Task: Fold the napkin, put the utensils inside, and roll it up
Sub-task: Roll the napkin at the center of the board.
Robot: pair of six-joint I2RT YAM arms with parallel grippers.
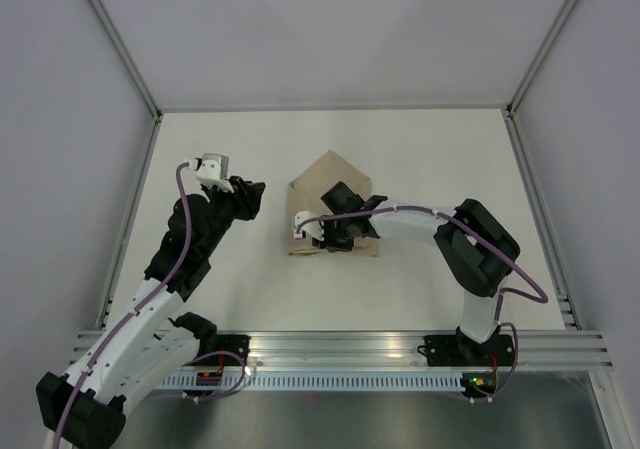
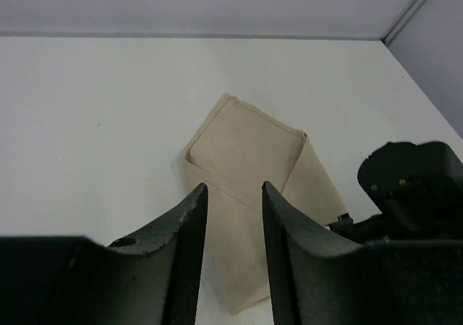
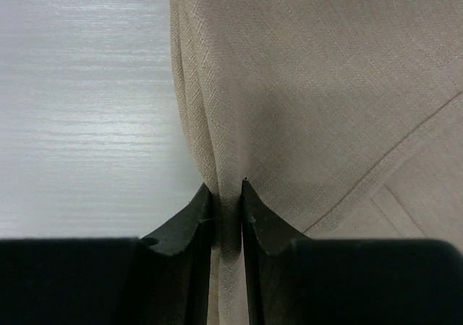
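Observation:
The tan napkin [image 1: 330, 181] lies folded on the white table, partly under my right arm. It also shows in the left wrist view [image 2: 246, 158] and fills the right wrist view [image 3: 311, 86]. My right gripper [image 3: 226, 187] is shut on a bunched fold at the napkin's edge; in the top view it sits over the napkin's near left part [image 1: 325, 231]. My left gripper [image 1: 252, 197] is open and empty, left of the napkin and apart from it; its fingers [image 2: 189, 224] frame the cloth from a distance. The fork is hidden.
The white table [image 1: 420, 149] is fenced by grey walls and metal posts [image 1: 115, 39]. An aluminium rail [image 1: 340, 347] runs along the near edge by the arm bases.

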